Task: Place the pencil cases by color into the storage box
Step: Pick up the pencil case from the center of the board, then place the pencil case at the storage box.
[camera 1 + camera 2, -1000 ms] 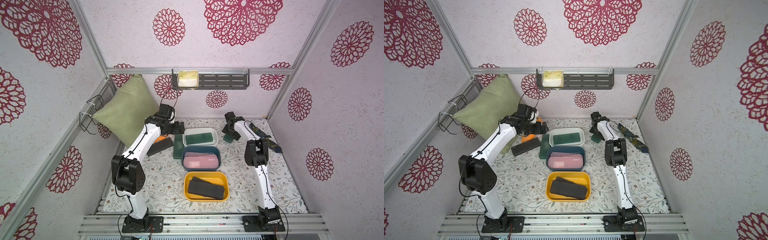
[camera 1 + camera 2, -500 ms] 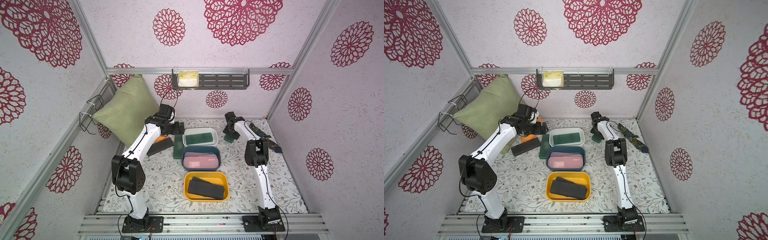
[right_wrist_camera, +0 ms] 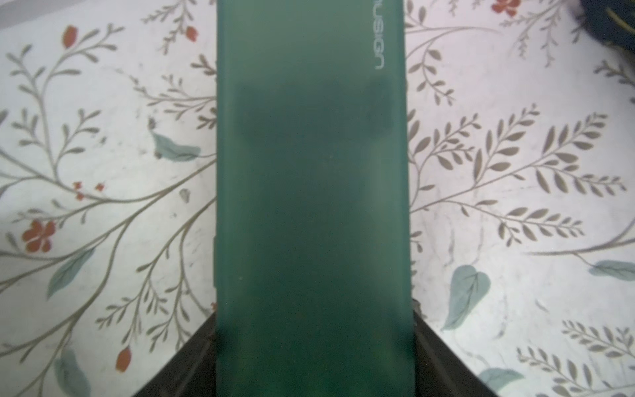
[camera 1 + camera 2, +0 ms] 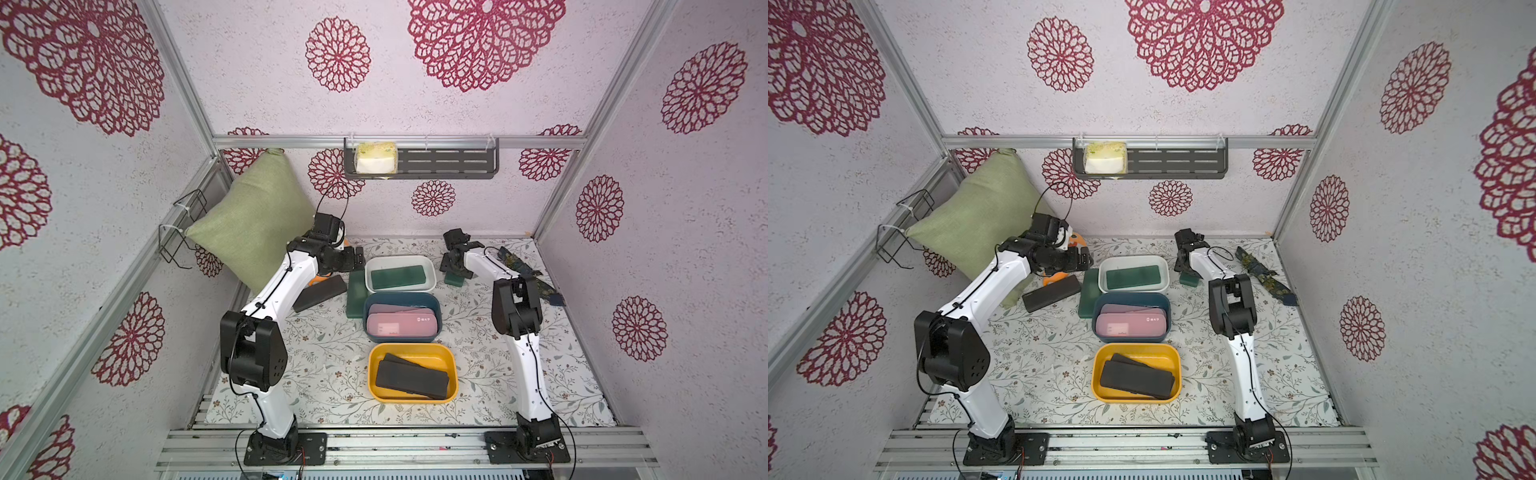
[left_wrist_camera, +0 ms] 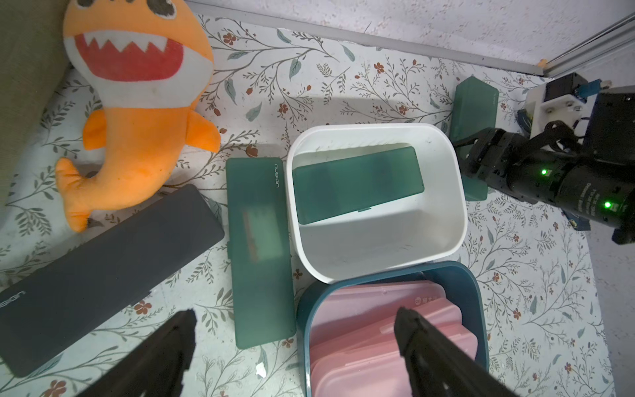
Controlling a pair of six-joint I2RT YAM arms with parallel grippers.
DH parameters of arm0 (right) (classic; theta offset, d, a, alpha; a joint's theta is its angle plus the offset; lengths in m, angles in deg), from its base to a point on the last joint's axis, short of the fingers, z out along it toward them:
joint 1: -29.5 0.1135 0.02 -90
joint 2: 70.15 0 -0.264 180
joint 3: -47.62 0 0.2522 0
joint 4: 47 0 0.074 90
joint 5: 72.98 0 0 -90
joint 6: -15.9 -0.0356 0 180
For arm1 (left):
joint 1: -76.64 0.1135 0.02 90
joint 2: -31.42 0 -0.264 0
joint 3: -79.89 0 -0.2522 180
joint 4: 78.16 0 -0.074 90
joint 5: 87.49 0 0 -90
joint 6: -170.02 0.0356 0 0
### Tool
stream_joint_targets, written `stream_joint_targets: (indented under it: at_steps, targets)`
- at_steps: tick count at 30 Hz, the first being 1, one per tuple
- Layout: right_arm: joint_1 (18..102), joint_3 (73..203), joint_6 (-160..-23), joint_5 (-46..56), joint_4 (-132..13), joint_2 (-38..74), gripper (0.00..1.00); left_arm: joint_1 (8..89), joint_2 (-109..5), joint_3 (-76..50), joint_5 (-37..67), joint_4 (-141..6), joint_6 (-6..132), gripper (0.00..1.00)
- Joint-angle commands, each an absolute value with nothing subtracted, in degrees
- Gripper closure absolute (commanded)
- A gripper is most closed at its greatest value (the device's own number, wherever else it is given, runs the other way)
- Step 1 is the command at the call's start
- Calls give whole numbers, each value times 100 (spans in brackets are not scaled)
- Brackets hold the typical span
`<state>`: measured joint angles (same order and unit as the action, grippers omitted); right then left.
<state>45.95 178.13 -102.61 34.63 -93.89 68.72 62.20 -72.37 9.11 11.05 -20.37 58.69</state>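
Observation:
Three bins stand in a row. The white bin holds a green pencil case, the blue bin holds pink cases, and the yellow bin holds black cases. Left of the white bin a green case and a black case lie loose on the mat. My left gripper hangs open above that green case's end and the blue bin's rim. To the white bin's right, my right gripper is shut on another green case that lies on the mat.
An orange shark plush lies behind the loose cases, against a green pillow. A dark floral cloth strip lies along the right wall. A wall shelf carries a yellow sponge.
My right gripper's jaws have closed onto the green case beside the white bin. Both arms have shifted slightly.

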Motion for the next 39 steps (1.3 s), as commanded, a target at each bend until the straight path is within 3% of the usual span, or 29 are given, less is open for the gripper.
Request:
stream_joint_targets:
  at_steps: [1,18,25,34,39]
  targets:
    - [4585,17583,-9429,3334,-8663,6216,47,6258,-6940,829,1182,-2322,5771,3]
    - [4570,17679,-5902,1687,-8014,5609,48,6475,-6581,260,1254,-2655,5467,3]
    - [4567,17711,-4744,368,-7963,5440,48,6530,-6494,173,1196,-2662,5409,3]
    - [4654,18772,-3042,-1335,-9611,5787,46,6680,-6265,15,1007,-2612,5351,2]
    - [4810,19374,-2039,-1537,-10703,6081,45,6776,-6155,-89,939,-2660,5270,3]
